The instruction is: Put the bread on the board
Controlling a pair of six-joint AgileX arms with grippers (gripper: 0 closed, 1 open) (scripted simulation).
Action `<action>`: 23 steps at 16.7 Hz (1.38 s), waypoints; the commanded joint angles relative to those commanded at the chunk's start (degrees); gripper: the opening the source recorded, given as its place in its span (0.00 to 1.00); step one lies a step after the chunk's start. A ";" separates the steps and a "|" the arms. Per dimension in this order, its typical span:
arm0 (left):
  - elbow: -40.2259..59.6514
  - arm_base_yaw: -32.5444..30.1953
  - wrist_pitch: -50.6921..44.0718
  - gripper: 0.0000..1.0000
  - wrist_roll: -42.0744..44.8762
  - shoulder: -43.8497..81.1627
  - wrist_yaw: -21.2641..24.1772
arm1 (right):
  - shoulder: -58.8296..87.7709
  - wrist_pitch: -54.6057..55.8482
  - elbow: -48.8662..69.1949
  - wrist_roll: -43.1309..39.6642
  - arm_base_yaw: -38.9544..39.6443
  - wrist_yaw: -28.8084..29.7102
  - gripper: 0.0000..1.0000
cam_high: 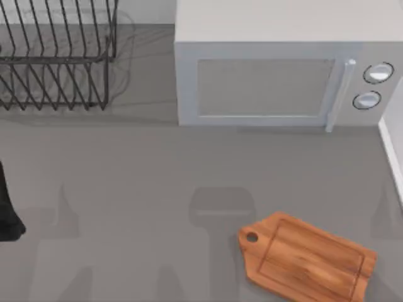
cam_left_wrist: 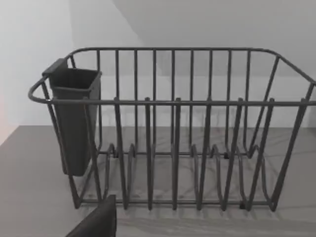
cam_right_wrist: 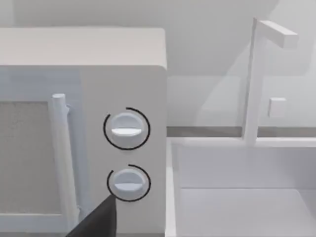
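Top view: the board (cam_high: 310, 259) lies flat near the table's (cam_high: 126, 189) front edge, right of centre, handle hole pointing left; the microwave (cam_high: 277, 75) sits at the back edge and the wire dish rack (cam_high: 56, 56) in the back left corner. The left arm (cam_high: 7, 211) sits at the table's left edge. Left wrist view adds the rack's dark utensil cup (cam_left_wrist: 74, 118); right wrist view adds the microwave's two knobs (cam_right_wrist: 126, 129) and a white sink (cam_right_wrist: 237, 192) beside it.
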 joint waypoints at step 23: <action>55.66 11.72 -50.69 1.00 58.92 88.55 -0.09 | 0.00 0.00 0.00 0.00 0.00 0.00 1.00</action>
